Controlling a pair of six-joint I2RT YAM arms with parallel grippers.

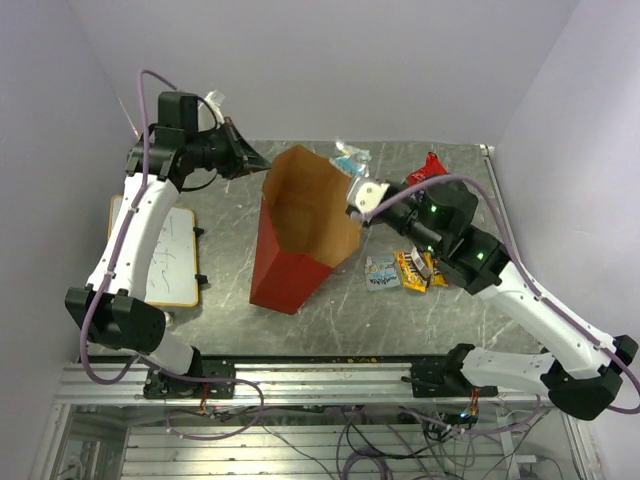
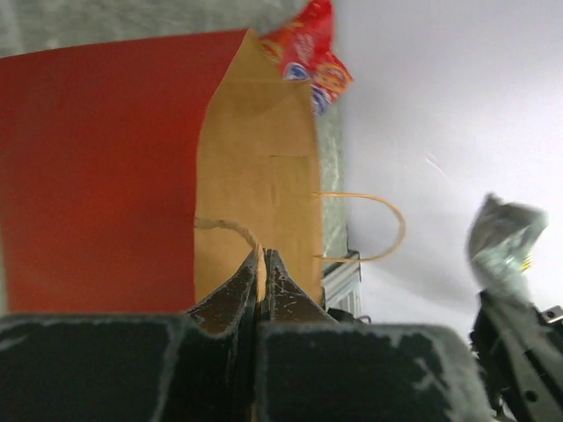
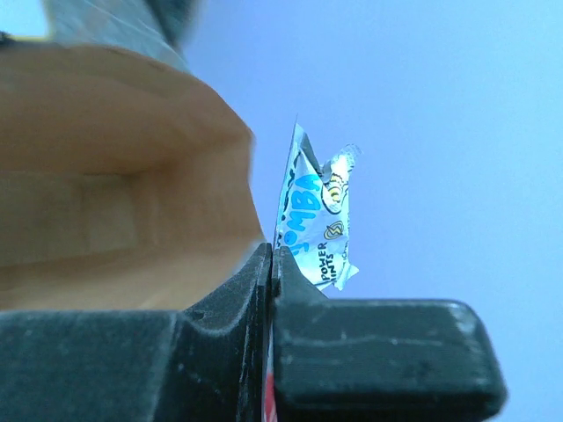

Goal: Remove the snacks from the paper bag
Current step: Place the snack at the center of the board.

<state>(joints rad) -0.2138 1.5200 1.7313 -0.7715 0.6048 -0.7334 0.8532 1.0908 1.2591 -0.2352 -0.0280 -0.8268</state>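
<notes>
The red paper bag (image 1: 290, 265) leans on the table with its brown kraft mouth (image 1: 308, 205) open toward the top camera. My left gripper (image 1: 262, 163) is shut on the bag's left twisted handle (image 2: 387, 233). My right gripper (image 1: 352, 206) is shut on a light-blue packet, held up by the bag's right rim. Out on the table lie the red chip bag (image 1: 428, 167) (image 2: 308, 48), another light-blue packet (image 1: 382, 272) and a yellow-orange one (image 1: 414, 270). Only brown paper shows inside the bag.
A yellow-framed whiteboard (image 1: 168, 252) lies at the table's left edge under the left arm. Walls close in the table at the back and both sides. The right arm's forearm (image 1: 470, 250) reaches over the small packets.
</notes>
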